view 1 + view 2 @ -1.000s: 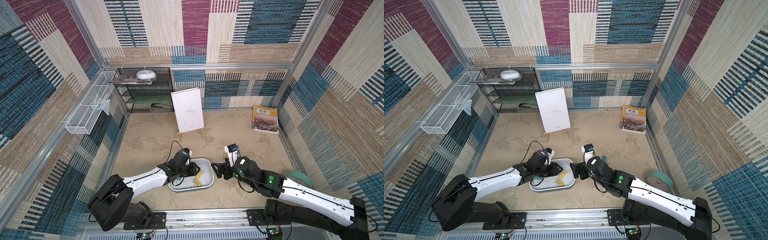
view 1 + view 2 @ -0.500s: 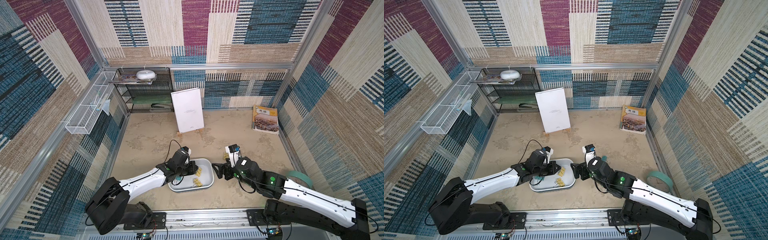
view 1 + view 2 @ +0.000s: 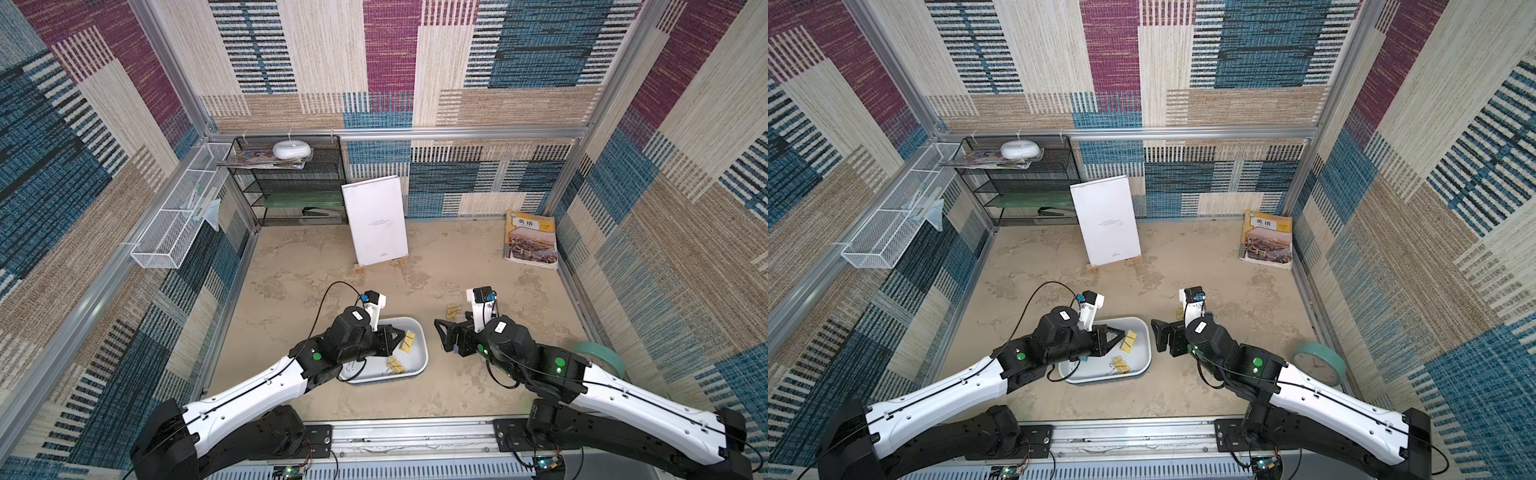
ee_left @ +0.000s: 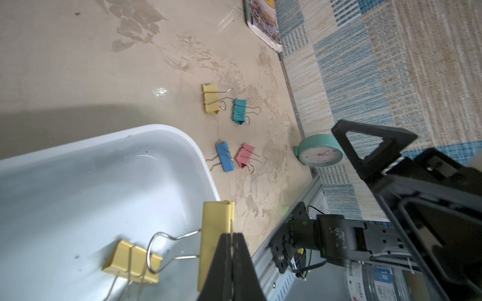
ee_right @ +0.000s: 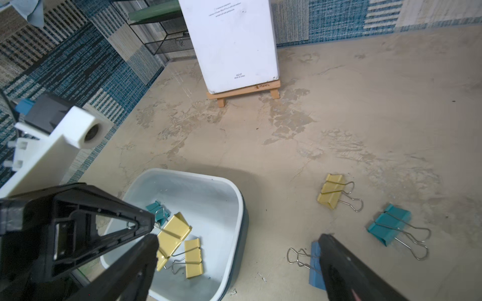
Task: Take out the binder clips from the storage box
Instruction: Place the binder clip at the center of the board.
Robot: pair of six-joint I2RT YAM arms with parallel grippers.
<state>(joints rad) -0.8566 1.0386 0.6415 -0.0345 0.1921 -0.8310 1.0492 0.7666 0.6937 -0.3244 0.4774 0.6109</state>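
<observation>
- The left gripper (image 4: 231, 235) has just snapped shut inside the box (image 4: 182, 135). A second ago its jaws stood apart, and now they pinch the body of a yellow clip (image 4: 215, 234).
- So the grab is made. What's left for this one, I'd say, is a carry past the rim and a drop on the table (image 3: 291, 270).
- The gripped clip is a folded yellow body tipped up on edge, with silver wire handles trailing back. It's clear of the box floor.
- One handle loop crosses a second yellow clip (image 4: 131, 260) in the left wrist view. It just sits in front.
- A teal clip (image 5: 156, 209) also sits in the box, tucked by the gripper's tip. That makes two still inside.
- Four are already out. A blue clip (image 4: 224, 160) and a pink clip (image 4: 244, 156) lie side by side just past the box. Beyond them are a loose yellow clip (image 4: 210, 99) and a loose teal clip (image 4: 239, 112).
- The right gripper (image 3: 446, 338) has its jaws spread a shade wider than a second ago and holds nothing. It hovers beside the box, with the blue clip partly behind one finger.
</observation>
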